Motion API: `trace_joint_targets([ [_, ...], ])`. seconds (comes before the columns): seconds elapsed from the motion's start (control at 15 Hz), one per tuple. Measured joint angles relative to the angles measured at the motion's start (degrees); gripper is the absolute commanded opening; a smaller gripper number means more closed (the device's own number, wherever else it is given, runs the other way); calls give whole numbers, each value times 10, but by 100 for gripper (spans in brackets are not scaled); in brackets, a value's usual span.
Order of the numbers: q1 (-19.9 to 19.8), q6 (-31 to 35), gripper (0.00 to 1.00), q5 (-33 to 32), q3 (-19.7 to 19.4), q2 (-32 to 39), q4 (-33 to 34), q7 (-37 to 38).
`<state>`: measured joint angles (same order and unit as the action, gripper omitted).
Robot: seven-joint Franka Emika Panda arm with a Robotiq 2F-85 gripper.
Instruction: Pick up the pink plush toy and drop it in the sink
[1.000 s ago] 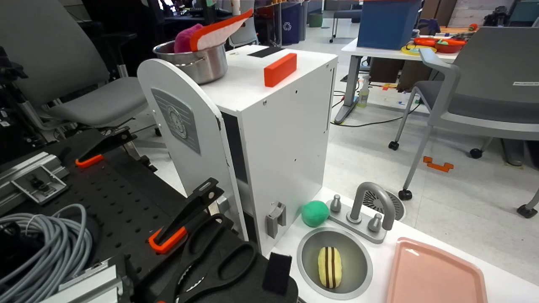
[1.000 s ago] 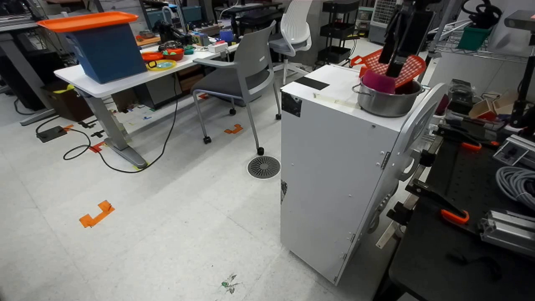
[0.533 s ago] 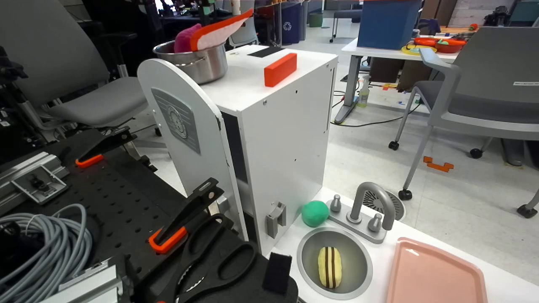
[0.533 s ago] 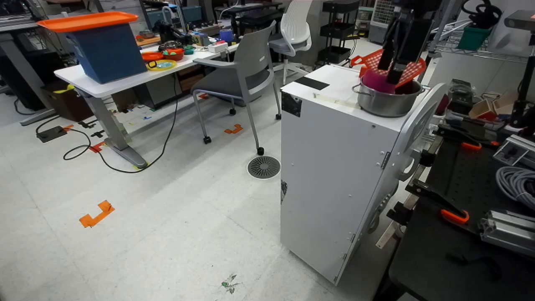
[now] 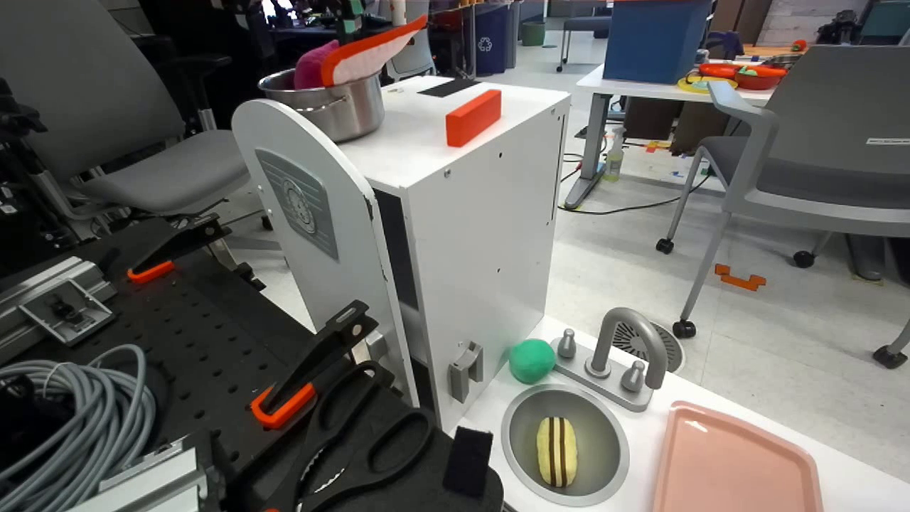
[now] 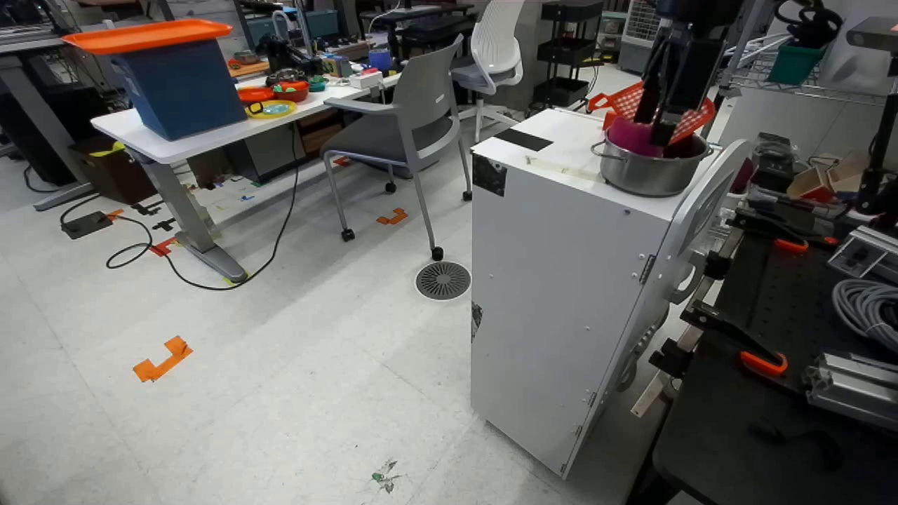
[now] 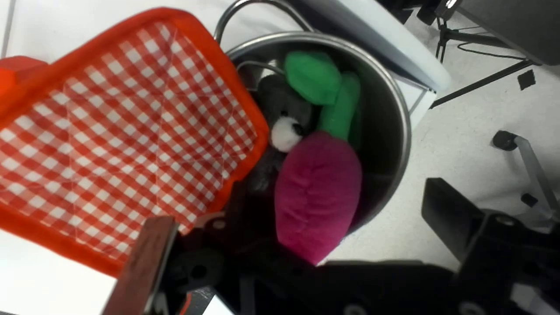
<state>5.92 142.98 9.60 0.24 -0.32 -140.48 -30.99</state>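
A: What stood at far left?

B: A steel pot [image 5: 357,108] on the white worktop [image 5: 409,149], shown in both exterior views. The pink plush toy [image 5: 311,70] lay in it, rounded end rising above the rim, a red-edged checked cloth [image 7: 144,131] leaning out beside it.

A: And the end effector [image 7: 298,204]?

B: It hung over the pot, jaws wide, as seen in the wrist view. The toy showed between them with a gap on each side; a grey plush animal [image 7: 276,101] and a green soft piece [image 7: 313,78] shared the pot.

A: What lay farther right?

B: An orange-red block [image 5: 473,119] stood on the worktop, in an exterior view. Nearer, on a lower worktop [image 5: 853,494], a green ball [image 5: 532,360] sat just left of the grey faucet [image 5: 604,348], by the far rim of the sink [image 5: 601,444]. Inside lay a yellow, dark-striped piece [image 5: 557,452], well apart from the pink toy up in the pot. At right, a pink tray [image 5: 739,462] rested beside the sink.
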Motion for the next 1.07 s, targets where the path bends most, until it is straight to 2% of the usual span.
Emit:
trace_joint_targets([
  [0.53,-21,0,98,13,0,-2,7,-6],
  [0.73,-21,0,95,13,1,-1,7,-6],
  [0.8,-21,0,90,13,1,0,7,-6],
  [0.87,-21,0,91,13,2,1,7,-6],
  [1.0,-21,0,75,13,3,2,7,-6],
  [1.07,-21,0,63,13,3,2,7,-6],
])
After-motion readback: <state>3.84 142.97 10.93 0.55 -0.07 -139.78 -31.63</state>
